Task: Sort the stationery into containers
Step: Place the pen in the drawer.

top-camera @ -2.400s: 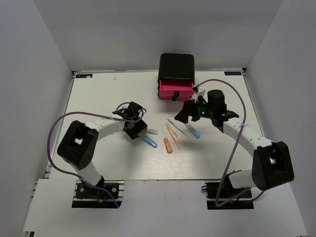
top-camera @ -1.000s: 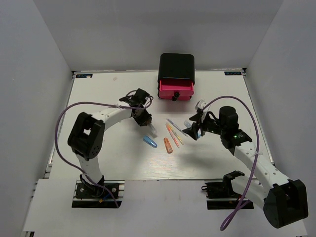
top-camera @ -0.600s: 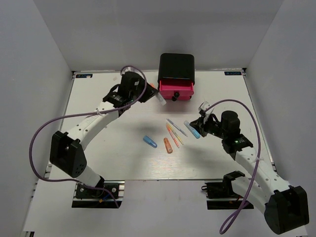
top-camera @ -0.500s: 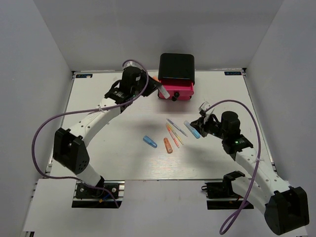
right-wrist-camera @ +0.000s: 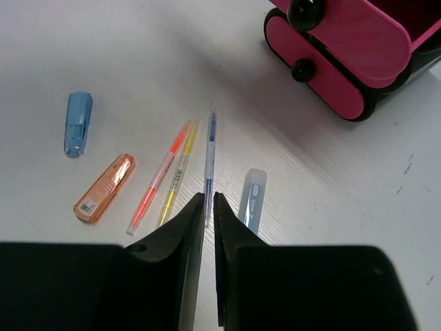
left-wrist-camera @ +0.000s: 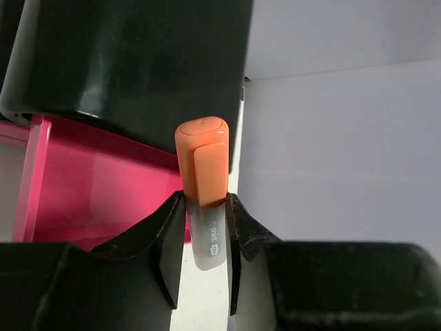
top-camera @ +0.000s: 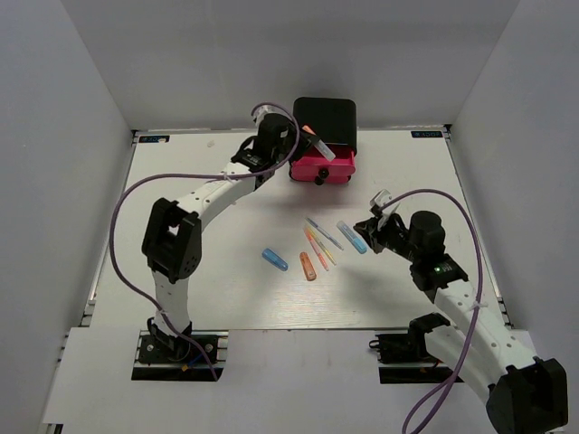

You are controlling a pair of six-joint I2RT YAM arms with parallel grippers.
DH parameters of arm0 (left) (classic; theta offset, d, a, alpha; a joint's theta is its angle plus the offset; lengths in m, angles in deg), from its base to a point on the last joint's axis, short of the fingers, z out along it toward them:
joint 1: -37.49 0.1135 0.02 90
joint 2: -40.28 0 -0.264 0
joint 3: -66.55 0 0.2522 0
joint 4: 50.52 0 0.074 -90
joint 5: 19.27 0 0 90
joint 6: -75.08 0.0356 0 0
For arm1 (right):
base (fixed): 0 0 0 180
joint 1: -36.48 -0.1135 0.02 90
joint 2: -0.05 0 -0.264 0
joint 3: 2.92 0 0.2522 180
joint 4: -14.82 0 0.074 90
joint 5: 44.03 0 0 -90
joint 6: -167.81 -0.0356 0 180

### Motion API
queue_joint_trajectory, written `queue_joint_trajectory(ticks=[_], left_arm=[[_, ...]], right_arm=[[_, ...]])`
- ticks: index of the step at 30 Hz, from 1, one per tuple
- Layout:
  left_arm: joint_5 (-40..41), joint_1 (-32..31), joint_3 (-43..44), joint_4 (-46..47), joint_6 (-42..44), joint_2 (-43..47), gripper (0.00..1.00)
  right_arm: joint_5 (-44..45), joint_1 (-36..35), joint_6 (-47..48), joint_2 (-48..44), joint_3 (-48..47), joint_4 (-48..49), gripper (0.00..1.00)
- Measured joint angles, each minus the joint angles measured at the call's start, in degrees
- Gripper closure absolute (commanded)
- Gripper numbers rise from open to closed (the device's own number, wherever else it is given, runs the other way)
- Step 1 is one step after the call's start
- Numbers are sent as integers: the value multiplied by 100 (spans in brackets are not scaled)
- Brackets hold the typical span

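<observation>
The table carries a black cabinet at top centre of the top view. Its pink drawer is pulled out. The left gripper is clamped on an orange-capped marker, held at the cabinet front over the drawer. The right gripper is closed and empty, above the stationery at table centre. There, a blue marker, orange piece and blue piece lie apart. The grey-blue pen, yellow pen and pink pen lie side by side.
</observation>
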State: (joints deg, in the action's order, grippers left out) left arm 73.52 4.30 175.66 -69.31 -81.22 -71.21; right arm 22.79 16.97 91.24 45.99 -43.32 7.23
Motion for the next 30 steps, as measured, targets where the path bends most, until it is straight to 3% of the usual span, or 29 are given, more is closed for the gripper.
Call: queue_joint_trajectory(ticks=[7, 10, 15, 30], left_arm=[[387, -264, 404, 22, -81, -463, 89], [514, -367, 501, -2, -79, -522, 74], [693, -472, 501, -166, -55, -522, 62], [1169, -487, 907, -656, -68, -656, 63]], right_arm=[[155, 2, -87, -184, 136, -2, 84], [205, 4, -105, -186, 136, 0, 79], [225, 4, -131, -186, 136, 0, 74], [225, 26, -146, -186, 136, 2, 72]])
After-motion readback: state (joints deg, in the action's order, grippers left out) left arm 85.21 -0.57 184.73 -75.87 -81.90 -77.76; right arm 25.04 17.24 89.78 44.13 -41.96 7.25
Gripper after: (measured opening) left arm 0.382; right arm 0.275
